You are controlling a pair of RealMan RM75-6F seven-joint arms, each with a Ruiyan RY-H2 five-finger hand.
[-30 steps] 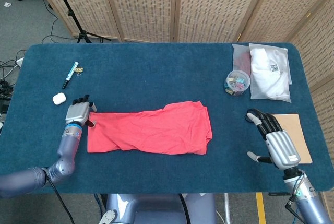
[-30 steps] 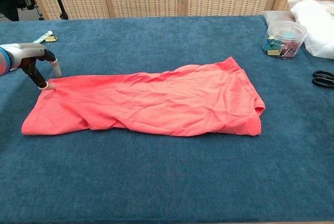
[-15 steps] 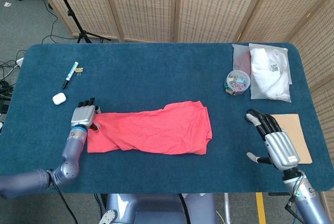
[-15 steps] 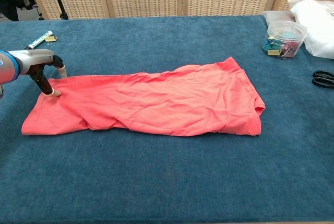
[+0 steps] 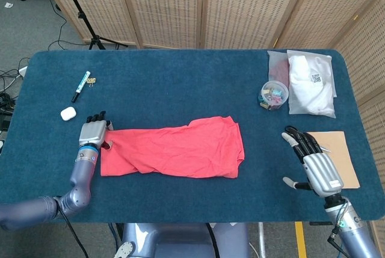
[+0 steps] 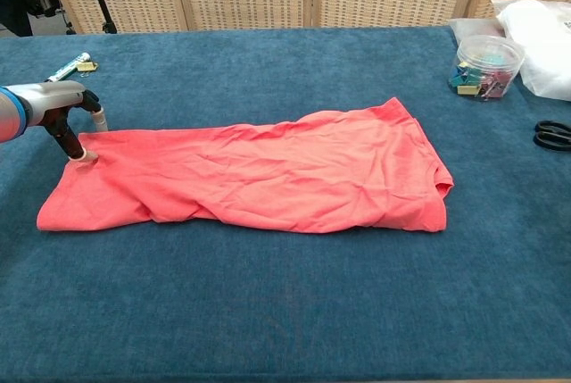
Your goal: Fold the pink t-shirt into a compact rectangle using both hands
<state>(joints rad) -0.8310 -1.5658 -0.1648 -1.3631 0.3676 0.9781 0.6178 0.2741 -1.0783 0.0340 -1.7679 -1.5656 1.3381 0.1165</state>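
The pink t-shirt (image 5: pixel 174 148) lies in a long flat band across the middle of the blue table (image 5: pixel 180 83), also seen as the shirt (image 6: pixel 259 178) in the chest view. My left hand (image 5: pixel 93 133) is at its far left corner. The thumb tip rests on the cloth there, with the index finger apart from it and no fold of cloth between them. My right hand (image 5: pixel 316 166) hovers open over the table well to the right of the shirt, fingers spread; it does not show in the chest view.
A marker (image 5: pixel 80 86) and a white earbud case (image 5: pixel 68 113) lie at the back left. A tub of clips (image 5: pixel 274 94) and a bagged white cloth (image 5: pixel 311 83) sit at the back right. A tan sheet (image 5: pixel 340 150) lies beside my right hand.
My left hand has drawn back slightly to the left along the shirt's corner, its thumb tip still on the cloth. My right hand has drifted a little leftward. The shirt lies as before.
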